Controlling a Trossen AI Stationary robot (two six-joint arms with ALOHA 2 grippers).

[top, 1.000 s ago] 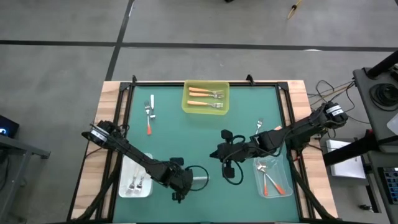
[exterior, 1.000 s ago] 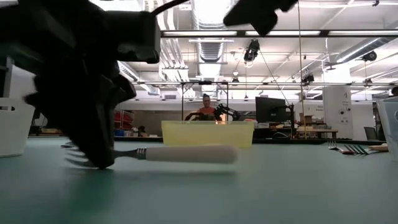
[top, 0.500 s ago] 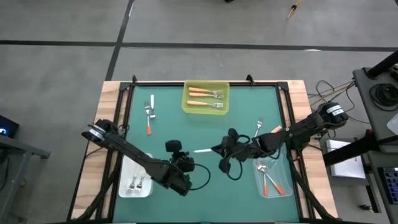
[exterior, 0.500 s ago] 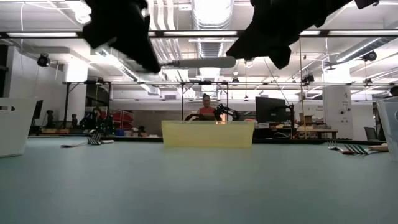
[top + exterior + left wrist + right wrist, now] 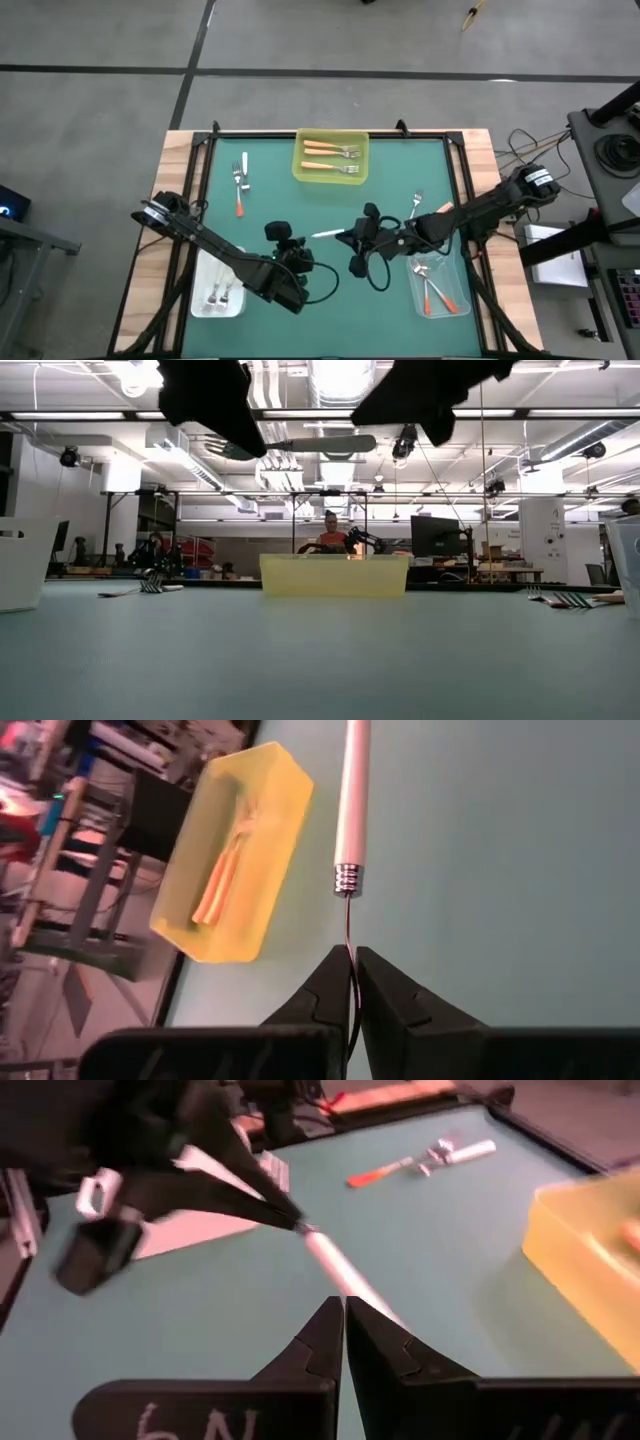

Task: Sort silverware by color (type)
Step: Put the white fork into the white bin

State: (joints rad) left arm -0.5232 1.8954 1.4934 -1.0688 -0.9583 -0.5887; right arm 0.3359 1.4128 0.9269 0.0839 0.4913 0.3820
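White fork held aloft in front of yellow bin, tines clamped by left hand (handle free, likely for handover); right hand fingers together.

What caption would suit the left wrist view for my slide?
Left gripper holds a white-handled fork by its metal end above the green table, the yellow bin of orange forks beyond.
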